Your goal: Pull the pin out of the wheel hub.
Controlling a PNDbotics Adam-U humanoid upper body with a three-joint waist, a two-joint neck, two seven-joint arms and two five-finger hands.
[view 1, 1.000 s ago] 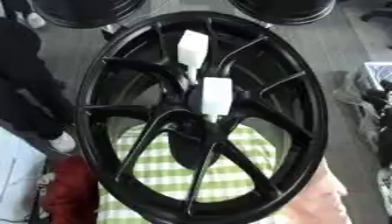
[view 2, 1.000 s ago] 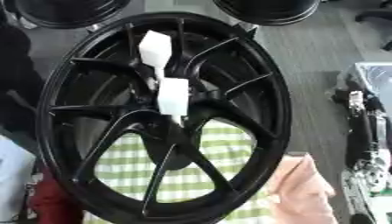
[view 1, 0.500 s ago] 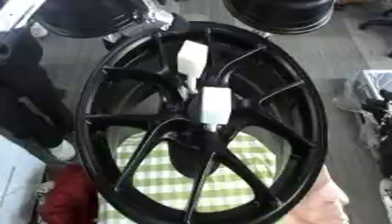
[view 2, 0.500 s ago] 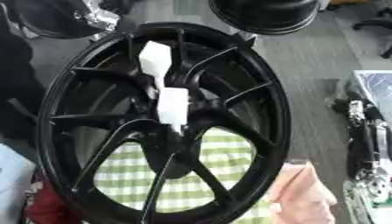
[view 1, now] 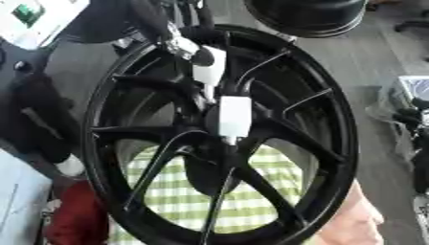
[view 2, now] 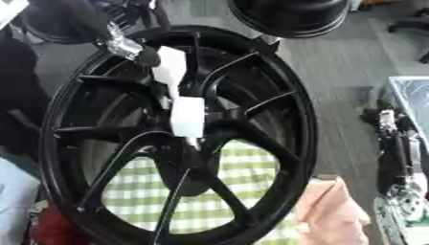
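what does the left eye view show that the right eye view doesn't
Only the left eye view shows a white panel with a green mark in its top left corner. Only the right eye view shows the pink cloth nearly whole, beside the rim. Both show the black wheel, two white blocks at its hub, the green checked cloth under it, and a robot hand reaching in from the upper left.

A large black spoked wheel (view 1: 276, 143) lies nearly flat, filling the view. At its hub (view 1: 220, 143) a white pin (view 1: 234, 116) sticks out, with a second white piece (view 1: 208, 69) just above.
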